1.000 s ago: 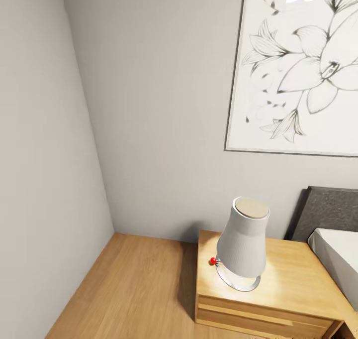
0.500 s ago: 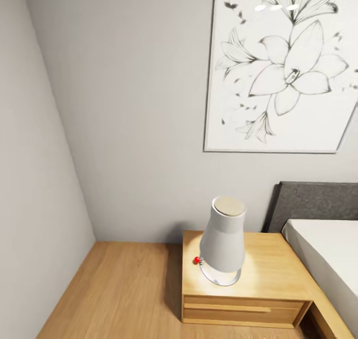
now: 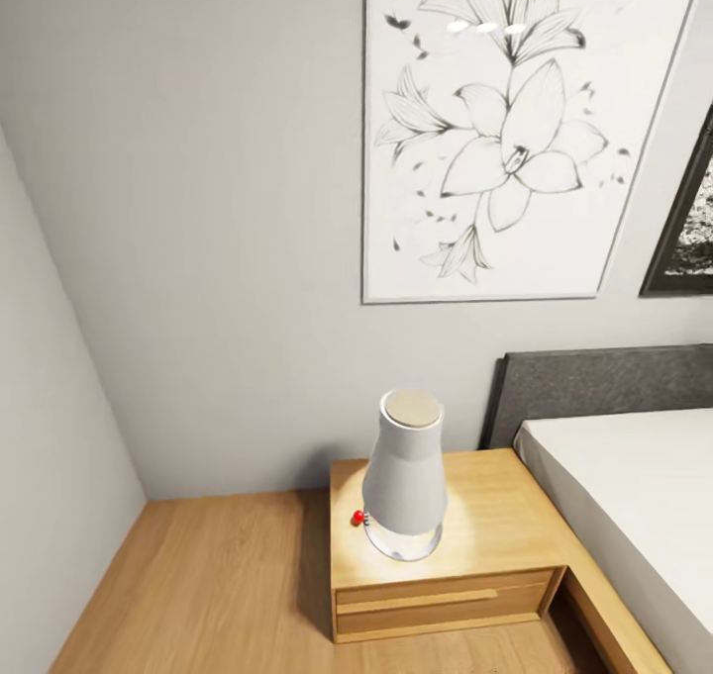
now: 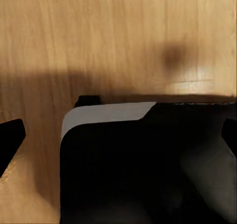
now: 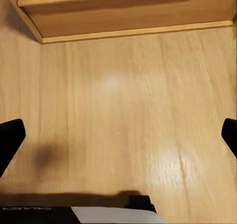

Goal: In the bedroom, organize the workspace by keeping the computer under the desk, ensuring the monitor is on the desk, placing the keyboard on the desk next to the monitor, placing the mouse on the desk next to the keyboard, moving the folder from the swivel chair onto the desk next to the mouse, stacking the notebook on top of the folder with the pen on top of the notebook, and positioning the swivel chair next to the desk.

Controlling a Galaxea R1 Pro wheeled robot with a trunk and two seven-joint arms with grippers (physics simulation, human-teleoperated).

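Note:
None of the task's things are in sight: no desk, monitor, keyboard, mouse, folder, notebook, pen or swivel chair. In the left wrist view my left gripper (image 4: 118,135) is open, its dark fingertips at the picture's two sides, above the robot's own black and grey base (image 4: 148,165) and the wooden floor (image 4: 118,31). My right gripper (image 5: 118,135) is open too, with bare wooden floor (image 5: 123,110) between its fingertips.
A wooden nightstand (image 3: 495,526) stands in a corner of grey walls, with a white lamp (image 3: 403,481) on it. A bed (image 3: 634,496) with a dark headboard (image 3: 604,382) adjoins it on the right. A flower picture (image 3: 515,130) hangs above. Wooden floor (image 3: 218,585) lies to the left.
The whole head view has swung to the right: nightstand, lamp and picture sit further left, and more of the bed and a dark frame at the right edge have come in.

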